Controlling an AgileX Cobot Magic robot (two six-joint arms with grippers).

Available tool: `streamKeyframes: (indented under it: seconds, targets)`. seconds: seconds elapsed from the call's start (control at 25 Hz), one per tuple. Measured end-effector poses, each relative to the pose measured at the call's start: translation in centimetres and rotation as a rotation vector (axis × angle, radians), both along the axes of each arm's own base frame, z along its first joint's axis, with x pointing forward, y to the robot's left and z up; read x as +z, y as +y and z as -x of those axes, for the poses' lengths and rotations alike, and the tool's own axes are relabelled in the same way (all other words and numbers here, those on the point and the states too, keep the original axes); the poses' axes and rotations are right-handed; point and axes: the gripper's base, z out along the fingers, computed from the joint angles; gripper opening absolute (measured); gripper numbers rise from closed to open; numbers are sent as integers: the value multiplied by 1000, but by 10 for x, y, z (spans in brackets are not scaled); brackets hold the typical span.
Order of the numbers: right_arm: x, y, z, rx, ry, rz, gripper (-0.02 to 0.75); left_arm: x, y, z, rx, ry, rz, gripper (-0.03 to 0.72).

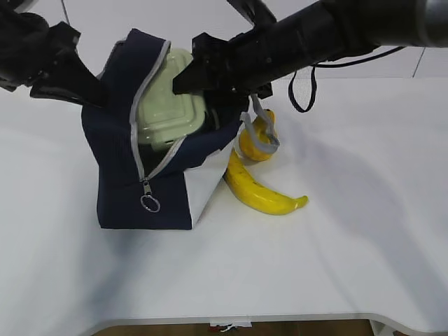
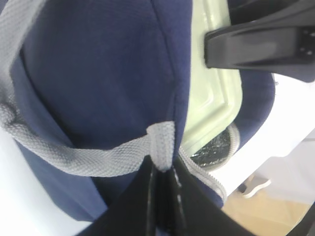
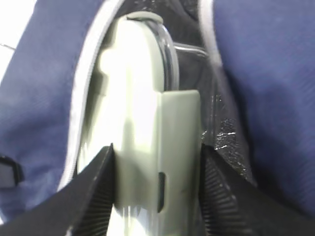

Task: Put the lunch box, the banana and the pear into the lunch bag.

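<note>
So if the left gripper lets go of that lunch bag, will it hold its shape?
Probably not. The lunch bag looks like soft fabric, creased and leaning where the left gripper pinches its handle. The lunch box, partly inside and gripped by the right gripper, may prop it somewhat.

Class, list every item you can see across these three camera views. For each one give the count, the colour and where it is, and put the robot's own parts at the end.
lunch bag: 1, navy blue with grey zipper and white end panel, on the table left of centre, top unzipped.
lunch box: 1, clear container with pale green lid, standing on edge in the bag's opening.
banana: 1, yellow, lying on the table just right of the bag.
pear: 1, yellow, on the table behind the banana, a grey bag strap draped over it.
table: 1, white, under everything.
left gripper: 1, black, shut on the bag's grey strap.
right gripper: 1, black, shut on the lunch box inside the opening.
</note>
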Motion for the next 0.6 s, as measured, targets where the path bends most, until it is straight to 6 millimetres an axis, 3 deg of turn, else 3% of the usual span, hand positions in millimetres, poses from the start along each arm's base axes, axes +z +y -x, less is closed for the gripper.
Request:
streamKeyframes:
  seconds: [0.6]
  targets:
    - [-50, 32, -19, 51, 57, 22, 389, -4, 4, 4, -48, 16, -83, -1]
